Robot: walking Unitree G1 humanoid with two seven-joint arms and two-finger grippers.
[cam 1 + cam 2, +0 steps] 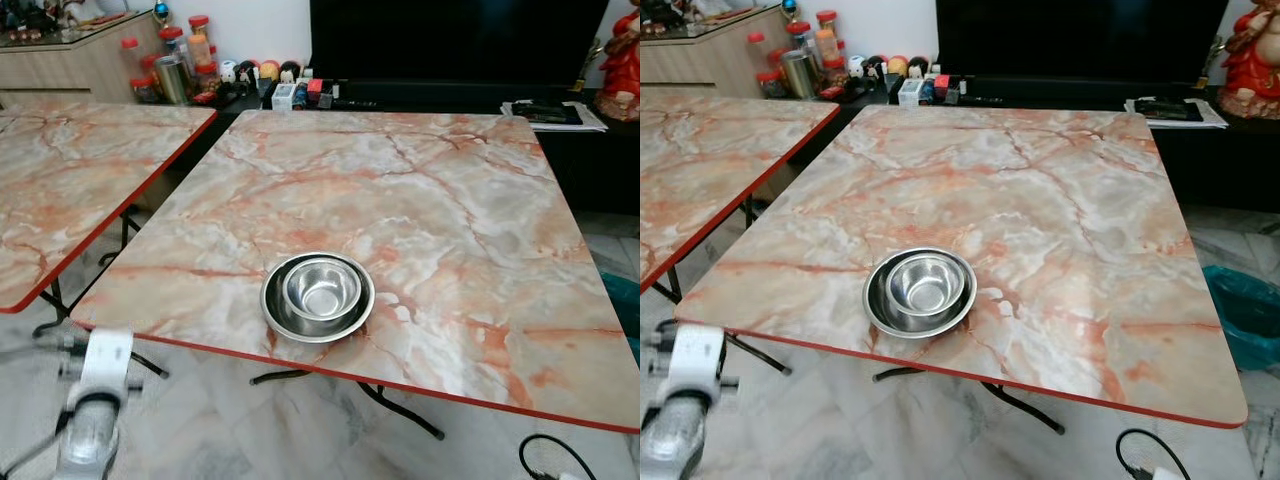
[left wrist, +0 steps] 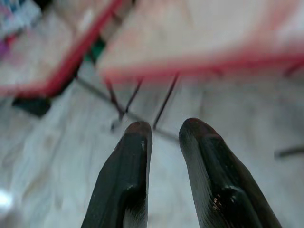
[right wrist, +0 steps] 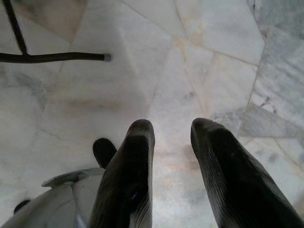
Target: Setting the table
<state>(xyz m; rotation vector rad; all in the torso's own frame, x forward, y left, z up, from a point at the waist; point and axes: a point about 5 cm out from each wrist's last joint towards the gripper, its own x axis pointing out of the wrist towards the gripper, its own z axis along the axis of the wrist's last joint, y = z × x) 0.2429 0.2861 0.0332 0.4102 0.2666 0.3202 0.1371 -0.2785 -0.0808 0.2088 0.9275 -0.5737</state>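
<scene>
Right now two shiny bowls (image 1: pixel 318 297), the small one inside the big one, sit near the front edge of the marble table (image 1: pixel 450 200). Left gripper (image 2: pixel 164 130) and right gripper (image 3: pixel 172 128) hang over the floor, fingers a little apart, holding nothing.

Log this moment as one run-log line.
bowls: two nested, near table front edge | left gripper: open, empty, low before the table | right gripper: open, empty, over floor
</scene>
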